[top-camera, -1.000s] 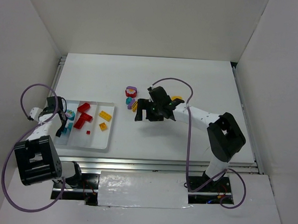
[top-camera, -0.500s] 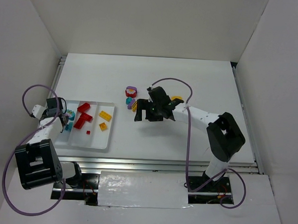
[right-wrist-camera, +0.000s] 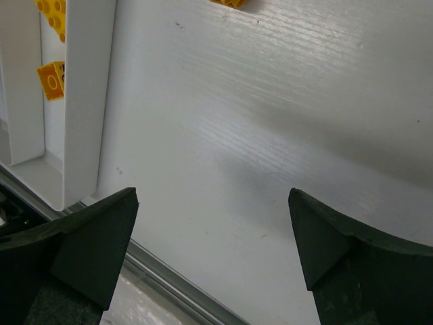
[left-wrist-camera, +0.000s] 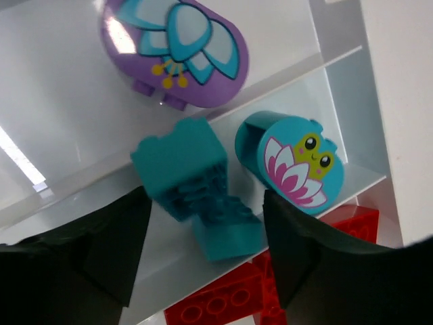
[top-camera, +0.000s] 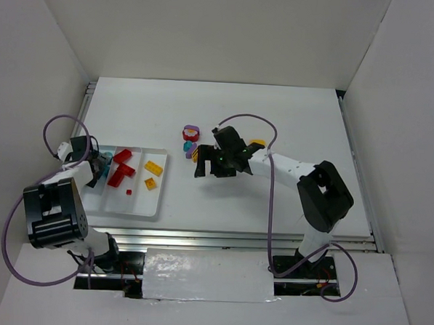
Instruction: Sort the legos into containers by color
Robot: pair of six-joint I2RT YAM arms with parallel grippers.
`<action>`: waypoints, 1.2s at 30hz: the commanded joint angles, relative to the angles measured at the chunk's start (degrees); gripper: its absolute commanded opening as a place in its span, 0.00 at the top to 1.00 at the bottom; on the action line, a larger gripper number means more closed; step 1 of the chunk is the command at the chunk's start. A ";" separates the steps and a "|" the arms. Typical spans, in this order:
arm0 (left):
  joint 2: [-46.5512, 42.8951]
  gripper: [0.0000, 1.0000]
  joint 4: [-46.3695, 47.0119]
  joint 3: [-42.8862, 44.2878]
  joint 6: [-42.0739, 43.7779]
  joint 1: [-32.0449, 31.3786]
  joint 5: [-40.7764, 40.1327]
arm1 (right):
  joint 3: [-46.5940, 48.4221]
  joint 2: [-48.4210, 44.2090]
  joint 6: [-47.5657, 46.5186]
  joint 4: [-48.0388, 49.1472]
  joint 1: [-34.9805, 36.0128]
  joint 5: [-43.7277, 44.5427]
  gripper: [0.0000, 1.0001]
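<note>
Now I see both pincers apart.
My left gripper [left-wrist-camera: 204, 203] straddles a teal brick [left-wrist-camera: 186, 169] in the tray [left-wrist-camera: 291, 68]; right gripper [right-wrist-camera: 213, 196] hangs above the table [right-wrist-camera: 270, 135].

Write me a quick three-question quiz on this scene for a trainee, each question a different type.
1. True or false: the right gripper holds a brick.
2. Which colour lies in the tray compartment next to the yellow bricks? A) red B) purple C) teal
3. Fill in: below the left gripper, the round teal brick shows a lotus and a ____.

Key: 1 false; 2 A; 3 frog.
</note>
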 commanded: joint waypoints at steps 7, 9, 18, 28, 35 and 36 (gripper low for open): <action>-2.97 0.27 0.08 -0.72 2.15 -1.14 3.30 | 3.31 1.11 -1.53 -0.96 0.93 0.35 0.00; -5.08 0.55 -0.35 -1.60 2.06 -1.23 2.77 | 3.58 1.38 -1.27 -0.87 0.93 0.00 0.00; -10.61 0.89 -6.15 -2.39 -0.75 -2.63 -1.09 | 3.49 1.91 -1.18 -0.43 1.37 -0.17 0.00; -16.78 0.54 -7.13 -0.29 -3.30 -1.76 -5.50 | 2.79 2.17 -1.18 -0.17 1.55 -0.61 0.00; -2.75 0.77 -6.25 7.43 -5.50 -0.96 -6.38 | 3.14 1.91 -1.53 -1.40 1.63 -0.44 0.00; -1.41 0.76 -5.81 7.97 -5.59 -1.05 -6.20 | 3.14 2.17 -1.62 -1.66 1.63 -0.44 0.00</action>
